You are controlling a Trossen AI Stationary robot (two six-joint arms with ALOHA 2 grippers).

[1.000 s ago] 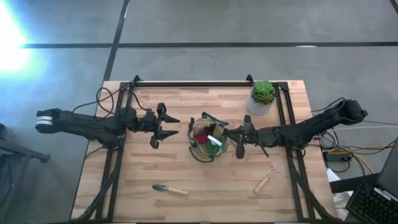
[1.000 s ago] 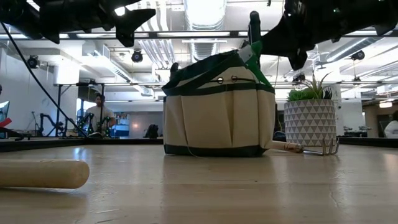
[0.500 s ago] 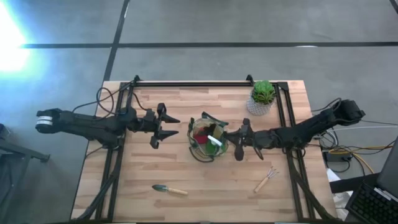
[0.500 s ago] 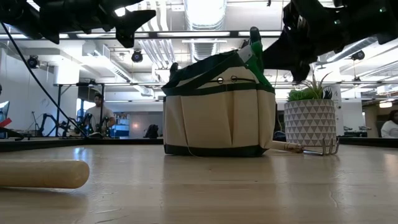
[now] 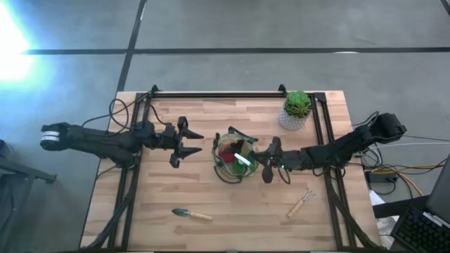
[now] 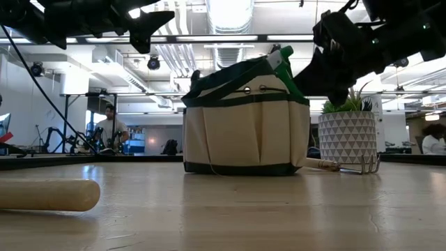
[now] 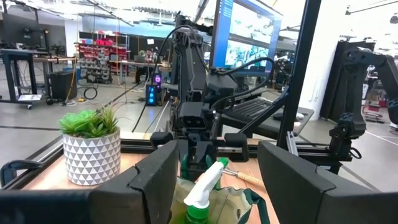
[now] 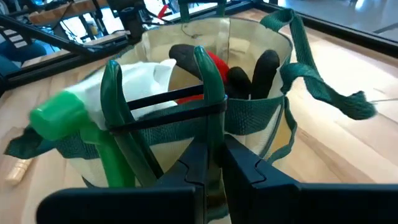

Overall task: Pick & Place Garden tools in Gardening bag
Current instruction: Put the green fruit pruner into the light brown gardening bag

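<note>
Standing between the two grippers, the gardening bag (image 5: pixel 235 159) was found on the wooden table (image 5: pixel 232 211), with its rim directly ahead of the right gripper (image 8: pixel 211 163). The fingers of that gripper were pressed together, and what looked like a dark strap crossing the bag's mouth, with a loop of green handle (image 8: pixel 208 81) rising just above it, lay at their tips; whether anything was actually pinched between them could not be told. Inside the bag, just beyond those tips, red gloves with black fingers (image 8: pixel 217 65) were seen, and the green spray bottle (image 8: pixel 65 118) was leaned over the rim to one side. The left gripper (image 5: pixel 190 143) was held above the table on the opposite side of the bag, apart from it, with its fingers spread wide and nothing between them. A wooden-handled trowel (image 5: pixel 191 213) and a wooden-handled fork (image 5: pixel 300 202) lay flat on the table, well away from either pair of jaws. A potted plant (image 5: pixel 296 110) stood behind the right gripper's arm.
</note>
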